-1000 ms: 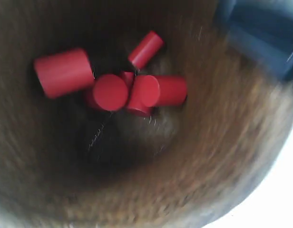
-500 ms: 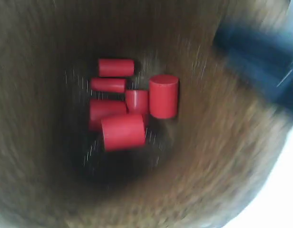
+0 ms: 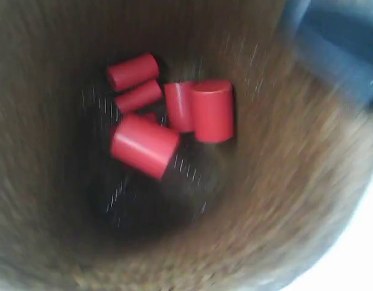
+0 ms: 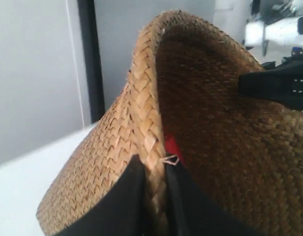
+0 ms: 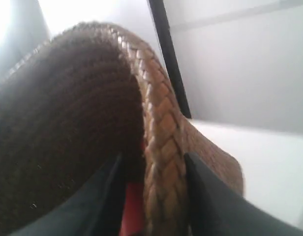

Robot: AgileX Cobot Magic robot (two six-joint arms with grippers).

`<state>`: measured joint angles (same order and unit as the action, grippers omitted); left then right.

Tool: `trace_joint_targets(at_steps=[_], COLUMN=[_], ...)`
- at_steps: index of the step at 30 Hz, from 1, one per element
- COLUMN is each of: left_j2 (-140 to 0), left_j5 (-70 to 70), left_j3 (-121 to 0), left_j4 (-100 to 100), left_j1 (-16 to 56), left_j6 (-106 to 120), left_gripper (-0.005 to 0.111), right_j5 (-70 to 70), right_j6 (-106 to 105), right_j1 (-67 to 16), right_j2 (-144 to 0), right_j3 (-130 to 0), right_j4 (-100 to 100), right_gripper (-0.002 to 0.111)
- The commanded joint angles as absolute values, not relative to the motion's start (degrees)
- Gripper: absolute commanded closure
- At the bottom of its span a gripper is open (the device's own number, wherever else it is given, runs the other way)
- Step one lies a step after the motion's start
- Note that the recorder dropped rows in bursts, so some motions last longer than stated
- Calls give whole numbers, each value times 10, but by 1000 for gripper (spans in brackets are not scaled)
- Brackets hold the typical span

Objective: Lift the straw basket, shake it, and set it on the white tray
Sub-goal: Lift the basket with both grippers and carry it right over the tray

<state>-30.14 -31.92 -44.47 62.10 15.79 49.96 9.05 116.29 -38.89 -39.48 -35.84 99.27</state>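
Left gripper pinches the rolled rim of the straw basket, one finger inside and one outside. The right gripper clamps the far side of the rim the same way. Several red cylinders, thick and thin, lie heaped on the dark bottom. I see a golden-brown weave, braided thick at the rim. The basket is held between both grippers, with white tabletop beside it; I cannot tell which tabletop edge is nearest.
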Motion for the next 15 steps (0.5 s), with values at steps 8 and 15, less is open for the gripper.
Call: trace_joint_targets(at_steps=[8,15], left_j2=[-326,-391], left_j5=[-380,-305], left_j3=[-506,-535], left_j4=[710,651], left_j1=[161,161], left_j6=[544,465], left_gripper=[107,107], right_j5=[151,-18], right_j6=[1172,1136], right_j1=[-389,-388], right_j2=[-387,-382], right_j3=[-445,-438], right_j4=[999,999], right_gripper=[108,108])
